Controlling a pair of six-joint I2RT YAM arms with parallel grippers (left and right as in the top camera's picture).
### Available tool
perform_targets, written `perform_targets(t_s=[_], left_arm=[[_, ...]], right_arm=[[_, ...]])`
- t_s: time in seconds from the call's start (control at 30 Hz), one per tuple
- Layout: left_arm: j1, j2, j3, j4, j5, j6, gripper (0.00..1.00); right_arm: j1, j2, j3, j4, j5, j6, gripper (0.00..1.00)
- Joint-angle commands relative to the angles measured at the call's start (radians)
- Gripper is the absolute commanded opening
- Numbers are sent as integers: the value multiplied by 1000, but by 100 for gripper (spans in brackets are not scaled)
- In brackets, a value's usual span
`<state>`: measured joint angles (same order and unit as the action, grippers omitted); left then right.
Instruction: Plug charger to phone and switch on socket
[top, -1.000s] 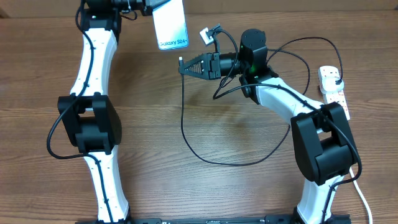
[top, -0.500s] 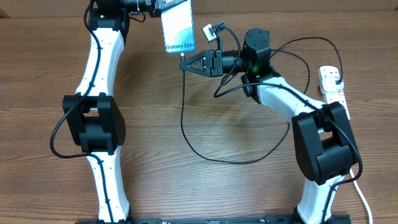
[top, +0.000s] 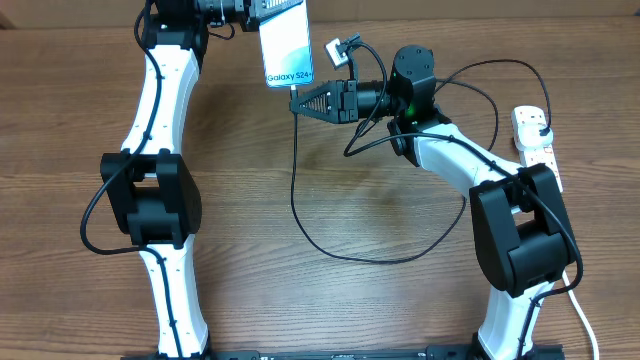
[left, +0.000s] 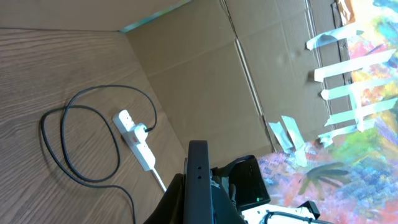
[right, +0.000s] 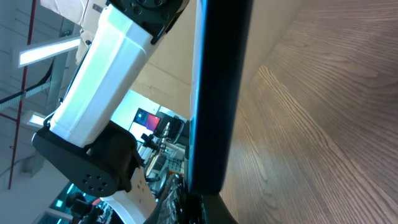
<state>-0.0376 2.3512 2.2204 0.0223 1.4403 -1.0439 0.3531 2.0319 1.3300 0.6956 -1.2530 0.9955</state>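
A brown wood-grain desk (top: 300, 310) is stretching under both arms, with a cardboard wall (left: 205, 74) rising behind it. The left claw (top: 250, 10) is clamping the phone (top: 285, 45) at its far end and holding it off the desk, the near end hanging just beside the right claw (top: 297, 103). The right claw is pinching the charger (top: 330, 252) near its tip, and the light, limp cable is looping back to the socket (top: 536, 140) well behind it. The phone is likely rigid and slick, so gripping across its flat faces is looking safest. The connector tip and the phone's port are not showing clearly.
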Motion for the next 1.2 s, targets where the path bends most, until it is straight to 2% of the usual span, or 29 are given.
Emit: perform_targets(t_s=[0.0,1.17], left_arm=[[2,-33,21,4,-10,-26,4],[-21,-33,21,5,40,-37,4]], right_arm=[[-3,3,14,6,-5,6,4],[-13,3,14,3,-5,6,4]])
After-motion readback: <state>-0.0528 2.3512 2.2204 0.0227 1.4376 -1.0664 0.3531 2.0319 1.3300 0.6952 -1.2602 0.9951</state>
